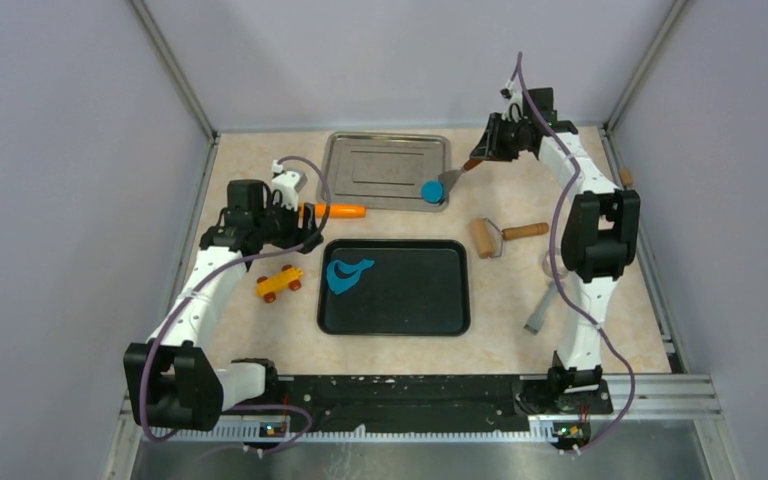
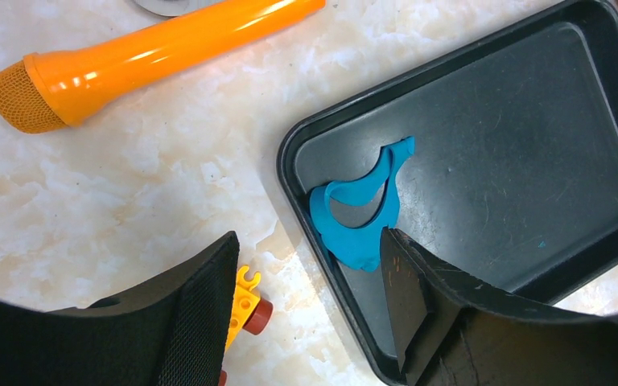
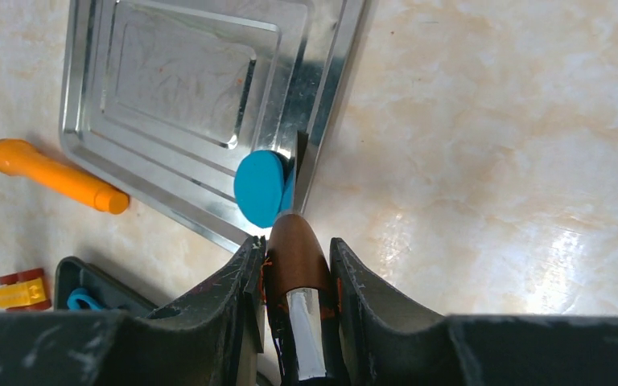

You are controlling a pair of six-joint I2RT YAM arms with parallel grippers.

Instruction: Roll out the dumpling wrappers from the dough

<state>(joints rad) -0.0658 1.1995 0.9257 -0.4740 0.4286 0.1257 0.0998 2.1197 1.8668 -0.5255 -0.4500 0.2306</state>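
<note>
- Grip: the right claw (image 3: 294, 249) is closed tight on the brown handle of a spatula (image 3: 293, 277), one finger on each side.
- Beside the blade beyond it lies one round blue wrapper (image 3: 259, 187), inside the corner rim of the silver tray (image 3: 169, 72). I cannot tell whether the blade touches that rim.
- Handling, as I judge it: the wrapper is thin, light and soft. It would dent or fold under a pinch and may cling to the blade, so it is better slid with the blade than grasped.
- The left claw (image 2: 306, 241) hangs wide open and holds nothing, straddling the left wall of the black tray (image 2: 491, 161).
- Just below it the dough (image 2: 350, 240) lies flat against that wall, a ragged sheet with a round hole cut out.
- This sheet looks floppy and easily torn at its narrow arc; the thicker bottom lobe seems the safest place to pinch.
- Outward on the desk (image 3: 491, 121) lies an orange cylinder (image 2: 169, 48).
</note>
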